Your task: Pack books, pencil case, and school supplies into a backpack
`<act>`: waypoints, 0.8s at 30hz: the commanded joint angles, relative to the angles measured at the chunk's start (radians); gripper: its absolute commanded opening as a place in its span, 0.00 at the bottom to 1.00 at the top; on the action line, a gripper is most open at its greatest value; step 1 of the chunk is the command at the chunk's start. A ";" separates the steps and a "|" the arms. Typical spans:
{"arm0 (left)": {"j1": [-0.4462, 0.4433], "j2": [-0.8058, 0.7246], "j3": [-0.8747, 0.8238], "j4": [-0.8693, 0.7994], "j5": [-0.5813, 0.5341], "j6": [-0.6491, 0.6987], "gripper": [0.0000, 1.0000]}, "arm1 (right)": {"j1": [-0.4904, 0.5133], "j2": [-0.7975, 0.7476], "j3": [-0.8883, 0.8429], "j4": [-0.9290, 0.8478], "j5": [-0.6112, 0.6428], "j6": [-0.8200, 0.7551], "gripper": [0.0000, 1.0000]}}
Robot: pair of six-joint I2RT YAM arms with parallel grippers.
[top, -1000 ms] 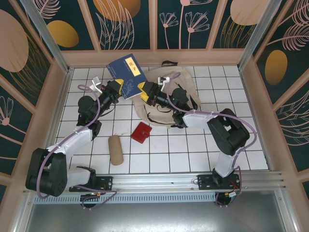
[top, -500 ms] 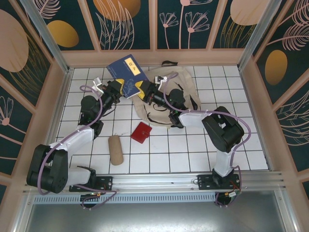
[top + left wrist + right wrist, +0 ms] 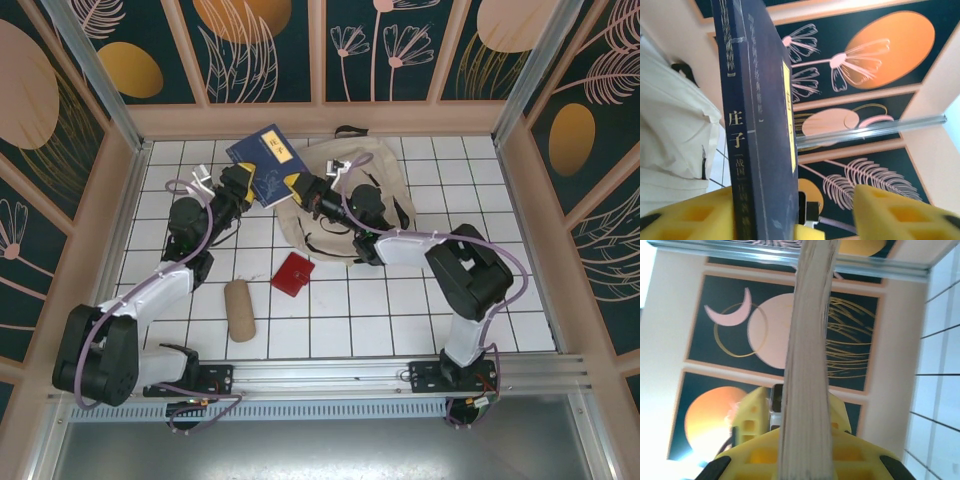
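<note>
The right pincer (image 3: 805,455) is clamped on the page edge of the navy book (image 3: 268,162), holding it tilted up at the left edge of the beige backpack (image 3: 390,160), likely to steer it into the bag. The left pincer (image 3: 795,220) stands apart, one finger against the cover and the other clear, so the right one appears to carry it. The tan pencil case (image 3: 239,310) and red square (image 3: 292,273) lie on the worktop (image 3: 400,310), well apart from both.

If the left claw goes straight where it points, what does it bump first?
The left claw would likely hit the navy book, standing between its open fingers and pinched by the right claw. Depth is unclear.
</note>
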 commanded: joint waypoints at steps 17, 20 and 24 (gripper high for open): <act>-0.229 0.125 0.279 -0.749 -0.132 0.609 0.79 | -0.258 -0.610 -0.210 -0.831 0.275 -0.524 0.00; -0.329 0.226 0.401 -0.837 -0.183 0.667 0.79 | -0.313 -0.678 -0.238 -0.912 0.258 -0.538 0.00; -0.454 0.380 0.563 -0.927 -0.243 0.743 0.78 | -0.366 -0.745 -0.247 -1.027 0.257 -0.565 0.00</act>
